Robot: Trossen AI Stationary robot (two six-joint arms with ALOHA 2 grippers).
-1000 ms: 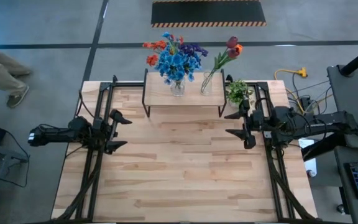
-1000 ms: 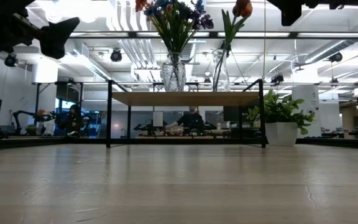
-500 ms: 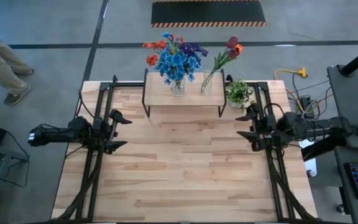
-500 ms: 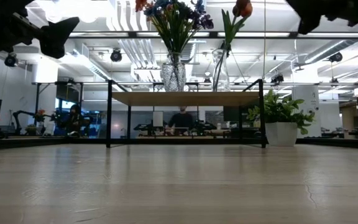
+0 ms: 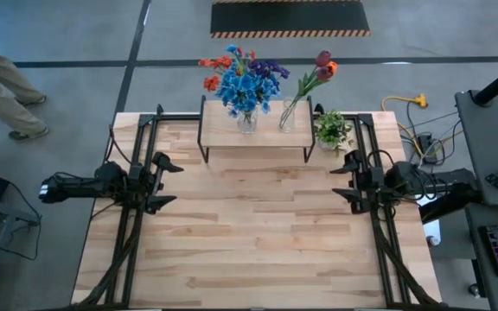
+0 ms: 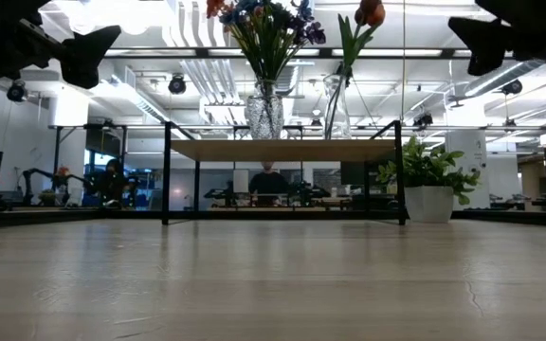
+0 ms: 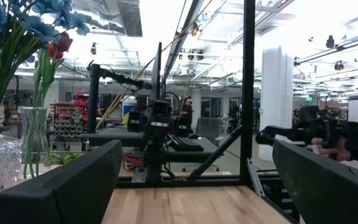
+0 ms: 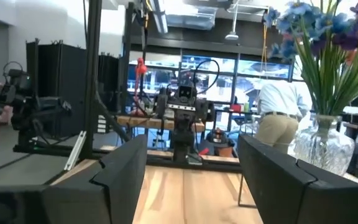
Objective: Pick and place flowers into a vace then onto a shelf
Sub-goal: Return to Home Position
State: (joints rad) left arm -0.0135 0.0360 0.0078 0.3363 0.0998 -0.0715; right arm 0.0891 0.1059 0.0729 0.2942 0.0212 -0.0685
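Note:
The flowers stand in two glass vases on the shelf [image 5: 256, 131] at the table's far middle. A blue, orange and purple bunch [image 5: 242, 79] is in the left vase [image 6: 264, 109]. Red and orange tulips [image 5: 320, 67] are in the slim right vase [image 6: 337, 106]. My left gripper [image 5: 174, 183] is open and empty above the table's left side. My right gripper [image 5: 340, 176] is open and empty above the table's right side. Both point toward the table's middle. The bunch also shows in the left wrist view [image 7: 8, 37] and in the right wrist view [image 8: 328, 50].
A small potted plant [image 5: 331, 130] stands on the table just right of the shelf, close to my right arm. Black frame rails [image 5: 137, 173] run along both table sides. A person [image 5: 3, 86] stands on the floor beyond the left edge. Bare wood [image 5: 249, 233] lies between the arms.
My right gripper has drawn back toward the table's right edge, away from the shelf and the potted plant, staying empty. The person at the left is still in about the same spot. The flowers, vases and shelf have stayed where they were.

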